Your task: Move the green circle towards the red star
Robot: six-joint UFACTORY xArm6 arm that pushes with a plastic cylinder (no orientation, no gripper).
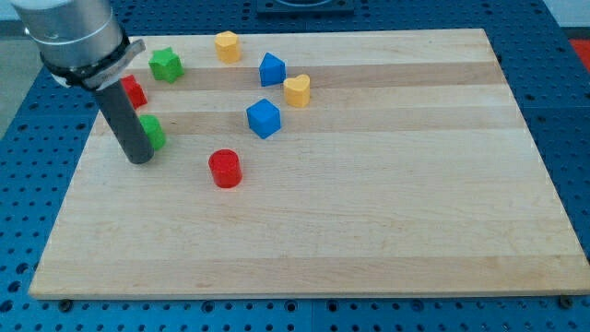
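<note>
My tip (138, 160) rests on the wooden tabletop (369, 231) near the view's left edge, touching or just beside the green circle (152, 132), which peeks out on the rod's right side, partly hidden by it. The red star (134, 92) sits close above the circle toward the view's top, also half covered by the rod, so its shape is hard to confirm. There is no claw on this arm — only the rod, so nothing opens or closes. A green star-like block (166, 65) lies further up, a red cylinder (224, 169) lower right, two blue blocks (264, 118) (272, 69) and two yellow ones (297, 90) (228, 45) toward the middle top. The risk, as I judge it: the tip stands to the circle's left and bottom, so a straight upward push may catch only its edge and spin it off to the right — or overshoot and knock the red star off toward the tabletop's edge.
</note>
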